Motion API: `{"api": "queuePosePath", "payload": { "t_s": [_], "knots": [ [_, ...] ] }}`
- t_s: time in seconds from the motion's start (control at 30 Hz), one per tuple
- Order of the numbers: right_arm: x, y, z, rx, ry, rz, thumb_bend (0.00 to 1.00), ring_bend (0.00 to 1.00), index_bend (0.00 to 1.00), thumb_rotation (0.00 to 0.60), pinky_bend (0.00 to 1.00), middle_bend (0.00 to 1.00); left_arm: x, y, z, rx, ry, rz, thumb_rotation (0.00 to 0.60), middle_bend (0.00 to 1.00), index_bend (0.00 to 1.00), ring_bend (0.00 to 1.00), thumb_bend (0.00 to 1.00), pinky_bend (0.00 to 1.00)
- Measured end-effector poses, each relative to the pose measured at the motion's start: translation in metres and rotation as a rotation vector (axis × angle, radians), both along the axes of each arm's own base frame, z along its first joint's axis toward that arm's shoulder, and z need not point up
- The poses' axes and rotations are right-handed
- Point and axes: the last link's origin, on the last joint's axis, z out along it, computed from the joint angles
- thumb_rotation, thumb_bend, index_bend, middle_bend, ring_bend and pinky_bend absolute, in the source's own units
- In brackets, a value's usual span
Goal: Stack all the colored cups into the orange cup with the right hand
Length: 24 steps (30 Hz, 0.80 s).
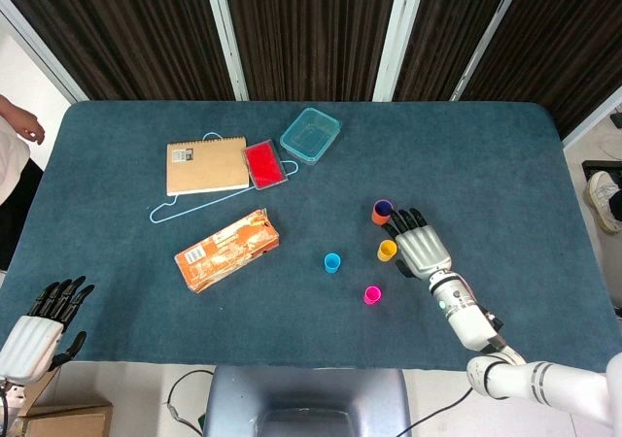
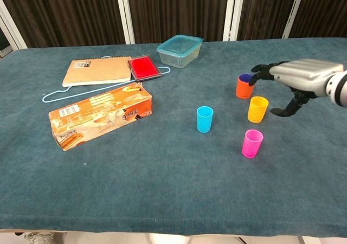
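One cup was in, three were still out. The orange cup (image 2: pixel 244 87) stood upright toward the far right of the table (image 2: pixel 162 190), and a purple cup (image 1: pixel 383 207) sat nested inside it, only its dark rim showing above the orange wall. That was the part of the job already done, as I judged it.

The right hand (image 2: pixel 303 76) hovered just beside the yellow cup (image 2: pixel 257 109), fingers spread and holding nothing, thumb hanging down on the near side of the cup and not touching it (from the head view the hand covered part of the yellow rim, so the gap was hard to read there). The yellow cup looked like the next candidate, being the closest.

Left to stack, by my count: one yellow cup, one pink cup (image 2: pixel 252 143) and one blue cup (image 2: pixel 205 119), all upright and apart from one another. So five cups in all: one orange, one purple, one yellow, one pink, one blue.

The left hand (image 1: pixel 39 325) hung off the near left corner of the table, fingers apart and empty, taking no part.

Elsewhere there lay one orange carton (image 2: pixel 100 115) and one clear lidded box (image 2: pixel 179 50).
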Motion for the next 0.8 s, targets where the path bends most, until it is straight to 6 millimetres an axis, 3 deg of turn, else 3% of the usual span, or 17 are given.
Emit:
{"api": "queuePosePath", "payload": {
  "t_s": [0.17,0.3,0.63,0.8],
  "knots": [
    [0.000,-0.004,-0.011,-0.013,0.017,-0.008,0.48,0.00,0.50,0.600,0.09,0.00,-0.001,0.000,0.002,0.005,-0.004,0.001,0.600,0.00,0.00,0.00,0.42,0.09],
    [0.002,-0.006,-0.011,-0.026,0.005,-0.022,0.48,0.00,0.56,0.600,0.12,0.00,-0.002,0.000,0.002,0.003,-0.002,0.000,0.600,0.00,0.00,0.00,0.42,0.09],
    [0.013,-0.012,-0.003,-0.088,-0.068,-0.012,0.48,0.00,0.61,0.600,0.16,0.03,-0.002,0.000,0.001,0.002,-0.001,-0.001,0.600,0.00,0.00,0.00,0.42,0.09],
    [0.024,-0.024,0.013,-0.172,-0.156,-0.014,0.48,0.00,0.61,0.600,0.16,0.03,-0.002,0.001,0.001,-0.001,0.003,0.001,0.600,0.00,0.00,0.00,0.42,0.09]
  ]
}}
